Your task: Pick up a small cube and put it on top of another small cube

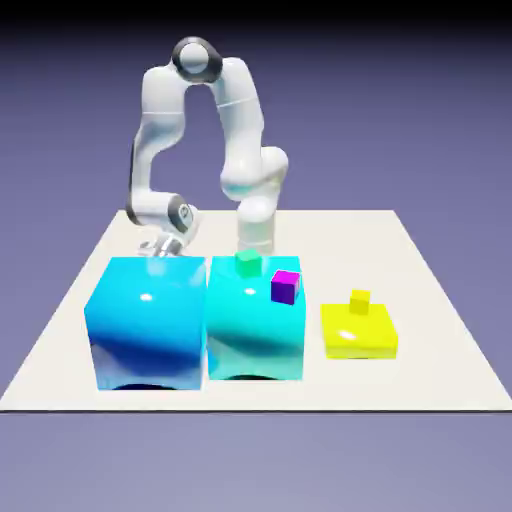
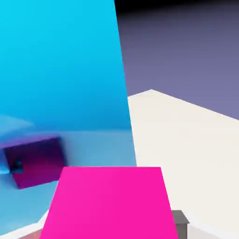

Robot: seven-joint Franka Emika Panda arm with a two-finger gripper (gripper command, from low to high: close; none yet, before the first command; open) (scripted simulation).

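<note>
Two big cyan cubes stand side by side on the counter point(image 1: 440, 300): the left cyan cube point(image 1: 146, 320) hides the hand point(image 1: 160, 247) behind it in the exterior view. The right cyan cube point(image 1: 255, 325) carries a tiny green cube point(image 1: 248, 263) and a tiny purple cube point(image 1: 285, 286). A yellow block point(image 1: 360, 333) with a small yellow cube point(image 1: 360, 299) on top sits well apart. Only the hand view shows the small red cube point(image 2: 109, 203), seeming magenta, large between the fingertips point(image 2: 179, 219), the hand closed on it just beside a cyan wall.

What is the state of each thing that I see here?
small red cube: between the fingers, which look closed on it.
green cube: resting on right cyan cube.
purple cube: resting on the same cyan cube.
small yellow cube: stacked on yellow block.
left cyan cube: standing on the table.
</note>
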